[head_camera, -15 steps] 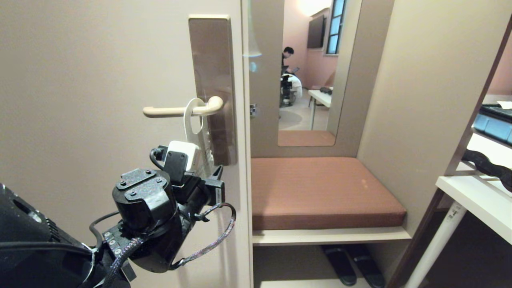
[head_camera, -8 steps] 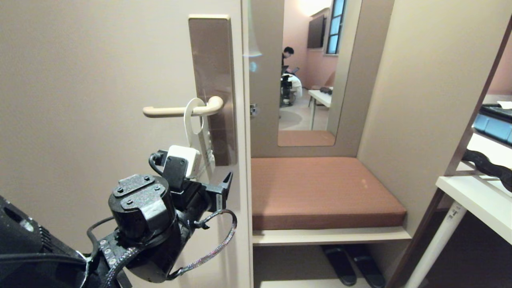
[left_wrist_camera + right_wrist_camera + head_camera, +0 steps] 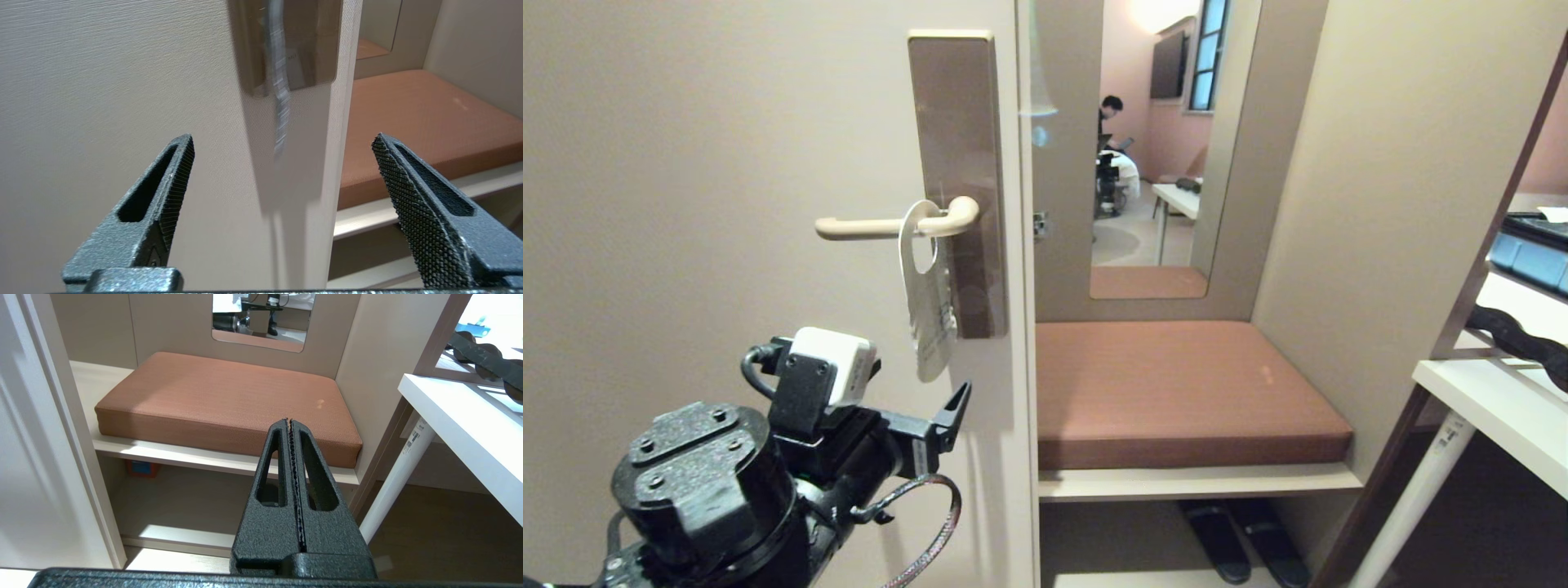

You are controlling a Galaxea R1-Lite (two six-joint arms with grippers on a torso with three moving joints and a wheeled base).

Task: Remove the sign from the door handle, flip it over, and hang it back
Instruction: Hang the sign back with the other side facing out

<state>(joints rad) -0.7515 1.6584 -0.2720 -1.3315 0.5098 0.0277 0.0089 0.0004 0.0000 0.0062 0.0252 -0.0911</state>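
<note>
We see the sign [image 3: 925, 294] hanging on the handle [image 3: 894, 224], its print blurred and unreadable, our left gripper [image 3: 282, 143] spread wide below it, our right gripper [image 3: 289, 421] closed, empty.

Warm, even indoor light. Bright glow at the mirror [image 3: 1152, 147] top; glare on the white shelf [image 3: 470, 416]. Soft shadow below the brown plate [image 3: 286, 41]. Motion-blurred sign [image 3: 280, 94] in left wrist view. Bowed lines at head-view edges.
</note>
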